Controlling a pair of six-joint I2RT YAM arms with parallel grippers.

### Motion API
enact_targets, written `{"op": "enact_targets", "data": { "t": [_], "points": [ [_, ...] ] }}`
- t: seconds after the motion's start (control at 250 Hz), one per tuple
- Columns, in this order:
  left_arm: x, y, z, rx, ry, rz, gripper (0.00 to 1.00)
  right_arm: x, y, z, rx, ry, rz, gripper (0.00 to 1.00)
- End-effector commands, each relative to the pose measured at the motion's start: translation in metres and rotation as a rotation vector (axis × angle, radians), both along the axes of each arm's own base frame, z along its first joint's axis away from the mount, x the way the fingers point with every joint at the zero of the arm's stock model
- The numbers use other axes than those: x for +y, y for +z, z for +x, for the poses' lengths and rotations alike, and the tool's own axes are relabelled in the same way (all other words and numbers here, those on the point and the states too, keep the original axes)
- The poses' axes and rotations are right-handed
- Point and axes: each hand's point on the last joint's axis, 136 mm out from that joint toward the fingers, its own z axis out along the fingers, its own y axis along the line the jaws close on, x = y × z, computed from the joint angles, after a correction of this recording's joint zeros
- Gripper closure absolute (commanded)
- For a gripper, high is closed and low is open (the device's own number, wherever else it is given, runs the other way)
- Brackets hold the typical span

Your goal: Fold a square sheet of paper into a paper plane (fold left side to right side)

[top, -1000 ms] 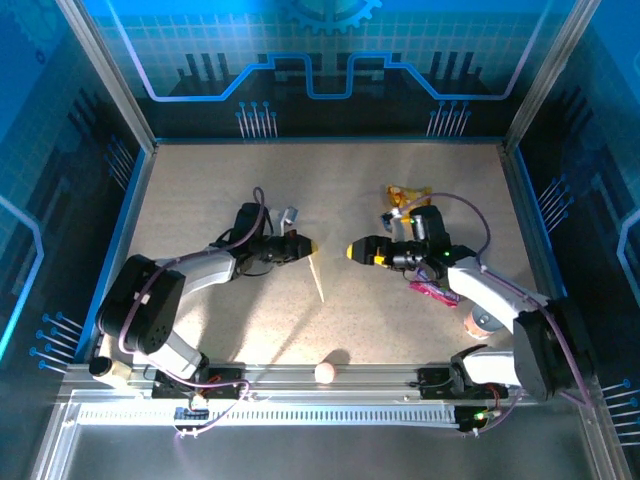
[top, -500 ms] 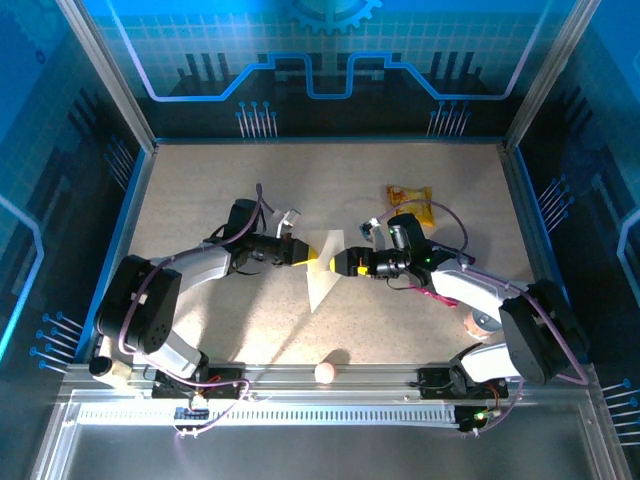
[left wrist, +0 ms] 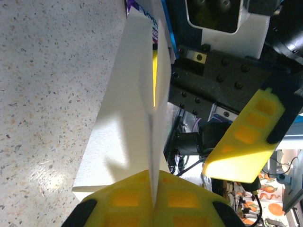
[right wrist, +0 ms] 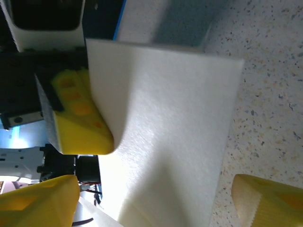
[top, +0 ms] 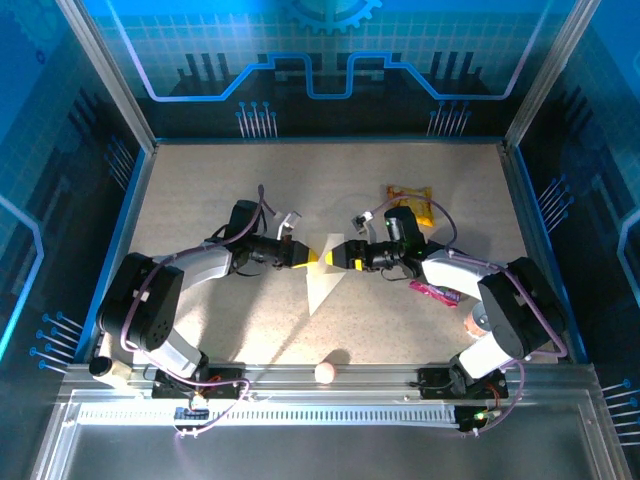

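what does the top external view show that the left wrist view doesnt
Top external: the left arm and right arm whole, a yellow snack packet and a pale ball by the near rail. Left wrist: close up, the sheet of paper edge-on, pinched between the left hand's yellow pads, one yellow finger of the right hand standing off it. Both: the white sheet in the left hand's grip, the right hand facing it, a pink wrapper and the speckled table.
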Motion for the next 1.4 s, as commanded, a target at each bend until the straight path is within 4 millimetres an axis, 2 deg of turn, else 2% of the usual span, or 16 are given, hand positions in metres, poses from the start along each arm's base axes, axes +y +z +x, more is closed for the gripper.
{"op": "enact_targets", "data": {
  "t": [0.0,0.244,0.248,0.324,0.675,1.003,1.123,1.163,1.203,1.239,1.275,1.335,1.398],
  "points": [
    [0.002,0.005,0.006,-0.037,0.000,0.015,1.00,-0.003,0.009,0.001,-0.032,0.016,0.039,0.19],
    [0.003,0.001,0.007,-0.031,-0.001,0.041,1.00,-0.010,0.016,0.006,-0.072,-0.002,0.022,0.37],
    [0.003,0.001,0.007,-0.032,-0.001,0.041,1.00,-0.012,0.008,0.000,-0.024,-0.003,-0.001,0.37],
    [0.003,0.000,0.006,-0.028,-0.003,0.040,1.00,-0.012,0.014,0.005,-0.064,-0.011,-0.002,0.42],
    [0.002,-0.005,0.008,-0.016,-0.005,0.039,1.00,-0.013,0.015,0.015,-0.088,-0.039,-0.029,0.53],
    [0.002,-0.008,0.008,-0.004,-0.004,0.046,1.00,-0.011,0.003,0.024,-0.054,-0.041,-0.064,0.68],
    [0.002,-0.009,0.008,-0.003,-0.002,0.049,1.00,-0.012,-0.002,0.025,-0.044,-0.046,-0.086,0.80],
    [0.003,-0.010,0.009,-0.004,-0.001,0.054,0.97,-0.013,-0.005,0.025,-0.035,-0.051,-0.098,0.87],
    [0.004,-0.013,0.010,-0.004,0.006,0.068,0.86,-0.014,-0.007,0.026,-0.027,-0.056,-0.110,0.94],
    [0.006,-0.016,0.011,-0.010,0.019,0.094,0.80,-0.015,-0.011,0.026,-0.014,-0.060,-0.122,1.00],
    [0.009,-0.020,0.014,-0.021,0.036,0.127,0.75,-0.016,-0.015,0.026,0.003,-0.061,-0.138,1.00],
    [0.016,-0.025,0.021,-0.044,0.080,0.191,0.59,-0.020,-0.027,0.025,0.043,-0.071,-0.183,1.00],
    [0.023,-0.027,0.030,-0.067,0.129,0.234,0.51,-0.024,-0.044,0.023,0.096,-0.080,-0.230,1.00]
  ]
}}
